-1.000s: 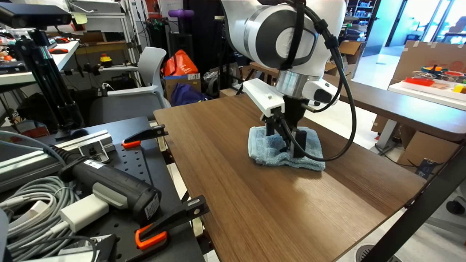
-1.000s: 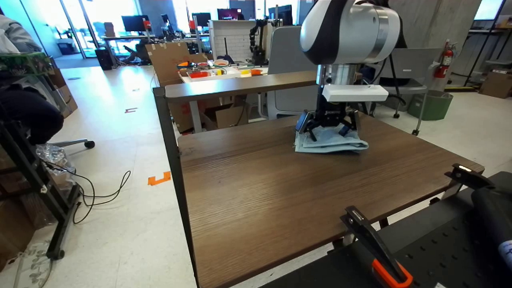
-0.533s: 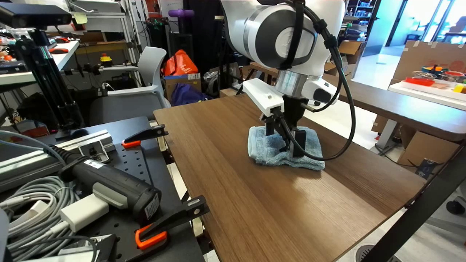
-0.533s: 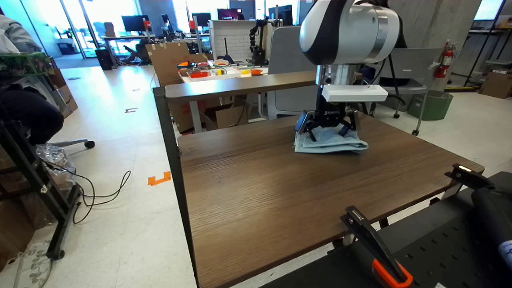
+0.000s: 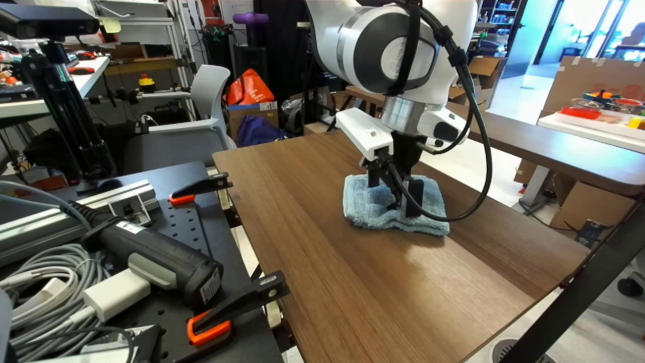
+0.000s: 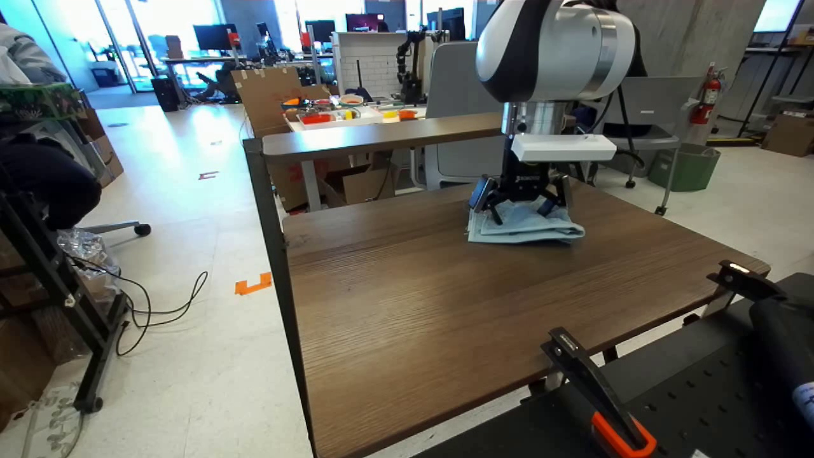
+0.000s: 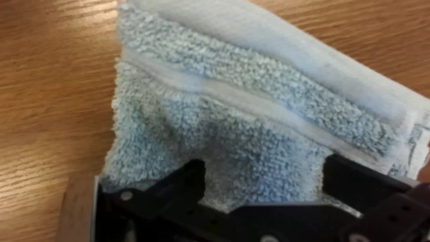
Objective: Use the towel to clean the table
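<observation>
A folded light blue towel lies on the brown wooden table. It also shows in an exterior view near the table's far side and fills much of the wrist view. My gripper points down with its fingertips on the towel, and it shows in an exterior view too. In the wrist view the black fingers of the gripper stand wide apart, with towel cloth spread between them. The cloth is shadowed and slightly wrinkled between the fingers. The lowest part of the fingertips is hard to see.
A black side bench with orange-tipped clamps adjoins one table edge. A heat-gun-like tool and coiled cables lie on it. A black post stands along another edge. A second table stands behind.
Almost nothing differs. The gripper and the towel have stayed in place.
</observation>
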`<state>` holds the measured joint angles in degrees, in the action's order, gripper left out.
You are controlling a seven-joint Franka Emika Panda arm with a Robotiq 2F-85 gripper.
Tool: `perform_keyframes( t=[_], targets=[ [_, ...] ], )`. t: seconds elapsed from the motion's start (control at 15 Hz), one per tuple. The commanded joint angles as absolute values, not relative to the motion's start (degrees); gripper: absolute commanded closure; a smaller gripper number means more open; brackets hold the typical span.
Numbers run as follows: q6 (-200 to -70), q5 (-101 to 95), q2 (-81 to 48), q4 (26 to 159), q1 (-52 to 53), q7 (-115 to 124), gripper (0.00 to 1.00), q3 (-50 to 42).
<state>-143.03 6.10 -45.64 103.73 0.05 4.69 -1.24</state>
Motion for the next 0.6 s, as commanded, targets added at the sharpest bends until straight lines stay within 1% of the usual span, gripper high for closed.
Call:
perform_keyframes(
  t=[0.0, 0.33, 0.53],
  targets=[
    [-142.9, 4.8, -45.6, 103.7, 1.6, 6.3, 0.0, -1.5],
    [-142.9, 0.5, -48.7, 99.1, 3.5, 10.7, 0.0, -6.4],
    [-141.7, 1.6, -51.7, 93.9, 1.5, 14.5, 0.0, -9.1]
  ],
)
